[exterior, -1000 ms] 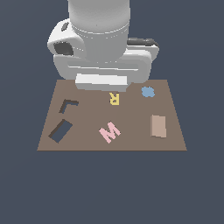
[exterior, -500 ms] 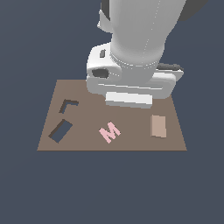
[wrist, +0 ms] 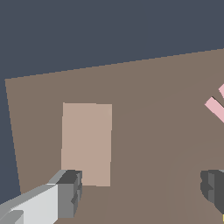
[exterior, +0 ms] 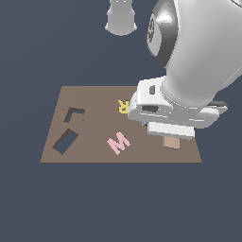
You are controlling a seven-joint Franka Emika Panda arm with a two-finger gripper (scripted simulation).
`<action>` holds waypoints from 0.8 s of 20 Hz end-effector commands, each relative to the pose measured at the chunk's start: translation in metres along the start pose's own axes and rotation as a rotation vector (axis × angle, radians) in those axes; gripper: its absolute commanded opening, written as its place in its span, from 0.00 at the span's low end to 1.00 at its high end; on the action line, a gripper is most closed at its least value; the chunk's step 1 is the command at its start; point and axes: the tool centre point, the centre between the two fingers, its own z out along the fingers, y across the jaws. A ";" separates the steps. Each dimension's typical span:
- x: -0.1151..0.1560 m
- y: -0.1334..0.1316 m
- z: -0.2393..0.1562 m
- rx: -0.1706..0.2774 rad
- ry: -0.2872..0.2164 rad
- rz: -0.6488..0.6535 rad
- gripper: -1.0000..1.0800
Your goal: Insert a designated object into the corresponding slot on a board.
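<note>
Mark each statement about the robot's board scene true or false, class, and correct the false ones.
1. The tan block lies flat on the board, not in any cutout. True.
2. The claw is clamped shut on the block. False: its fingers stand wide apart and nothing is between them.
3. The slanted slot is empty. True.
4. The pink M sits inside the L-shaped cutout. False: it lies on the plain board, between the slot and the block.
5. The yellow R lies nearer the board's front edge than the M in the exterior view. False: it lies farther back.
</note>
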 end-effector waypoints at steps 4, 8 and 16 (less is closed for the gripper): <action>0.009 -0.027 0.016 0.000 0.001 0.018 0.96; 0.013 -0.037 0.022 0.000 0.001 0.024 0.96; 0.015 -0.042 0.025 0.000 0.001 0.026 0.96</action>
